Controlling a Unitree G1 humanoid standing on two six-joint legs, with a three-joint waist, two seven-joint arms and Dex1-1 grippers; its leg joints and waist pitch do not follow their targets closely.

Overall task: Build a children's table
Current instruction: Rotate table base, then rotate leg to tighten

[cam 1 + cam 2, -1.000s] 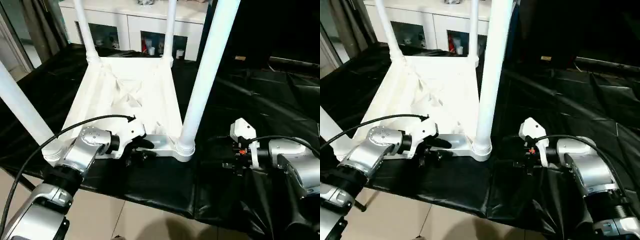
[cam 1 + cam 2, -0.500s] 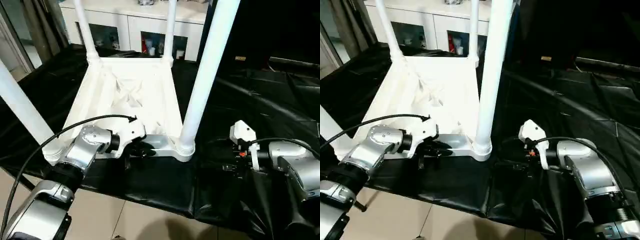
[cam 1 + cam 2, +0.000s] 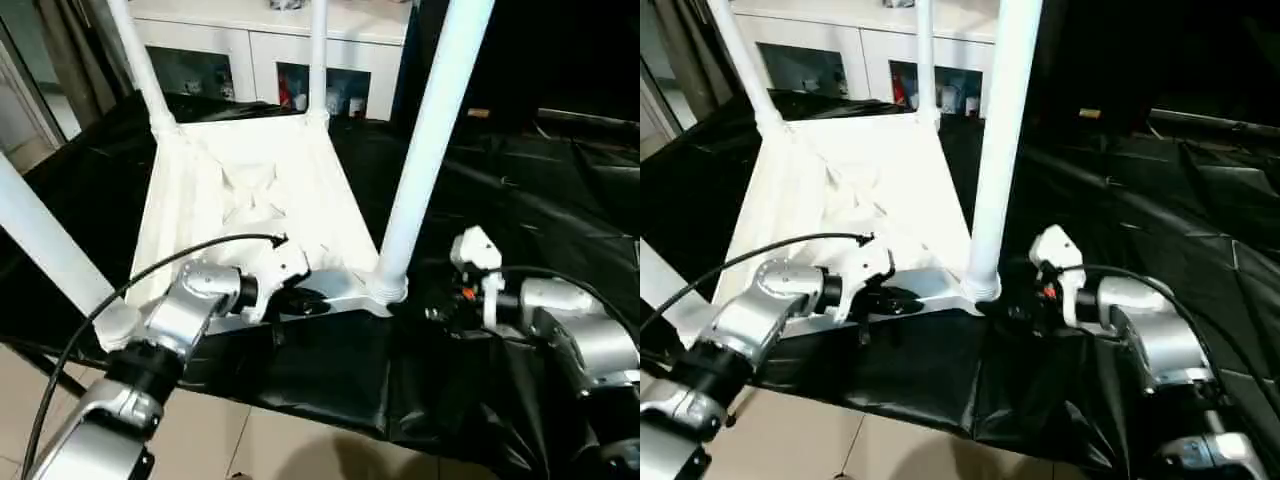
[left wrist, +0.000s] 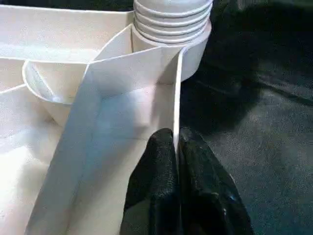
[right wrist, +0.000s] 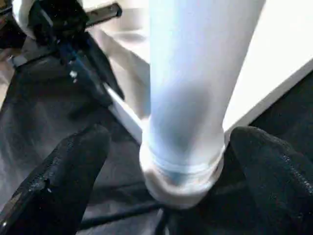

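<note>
White tabletop point(image 3: 250, 215) lies upside down on the black-covered surface point(image 3: 540, 200), legs up. Left gripper point(image 4: 177, 147) pinches its near edge wall, seen closely from its wrist. Right gripper point(image 5: 166, 166) stands wide open around the near leg point(image 5: 193, 98).

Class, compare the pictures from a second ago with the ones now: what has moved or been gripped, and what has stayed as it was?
The left gripper has closed its fingers on the thin edge wall of the tabletop. The right gripper has moved in toward the near right leg, so its open fingers now straddle the leg's base. The table has stayed upside down on the black sheet, with the legs in their sockets.
</note>
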